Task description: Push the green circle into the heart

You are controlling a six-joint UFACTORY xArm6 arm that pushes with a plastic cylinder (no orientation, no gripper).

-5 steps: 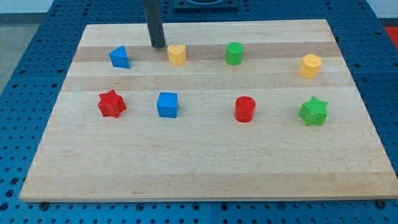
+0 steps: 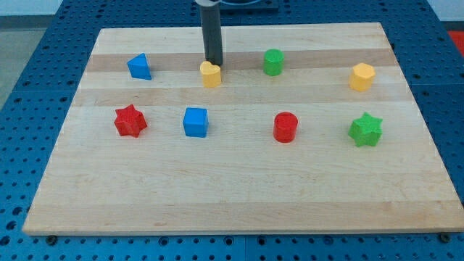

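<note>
- Starting at the view's left, a blue block (image 2: 139, 67), wedge-like as far as I can tell, is sitting near the top of the worktop (image 2: 239, 196), with a red star (image 2: 130, 120) below it; neither is playing a part in this step.
- A blue cube (image 2: 195, 122) is lying further right in the lower row, well clear of the pushing line.
- The yellow heart (image 2: 211, 74), the target, is resting in the upper row, and my tip (image 2: 213, 63) is standing just behind it toward the view's top, touching it or very nearly so.
- There is no gripper on this arm, so nothing is being held; the rod is only pressing sideways.
- To do the step well, my tip should be travelling round to the far right side of the green circle (image 2: 273, 62) without nudging the heart any more.
- The green circle is sitting to the right of the heart in the same upper row, apart from it, with bare wood between them.
- A straight leftward push through the circle's middle looks best; an off-centre contact is likely to make it slip past the heart.
- A red cylinder (image 2: 286, 127) is standing below that line, out of the way.
- On the view's right, a yellow block (image 2: 362, 76) and a green star (image 2: 365, 130) are staying clear of the path.
</note>
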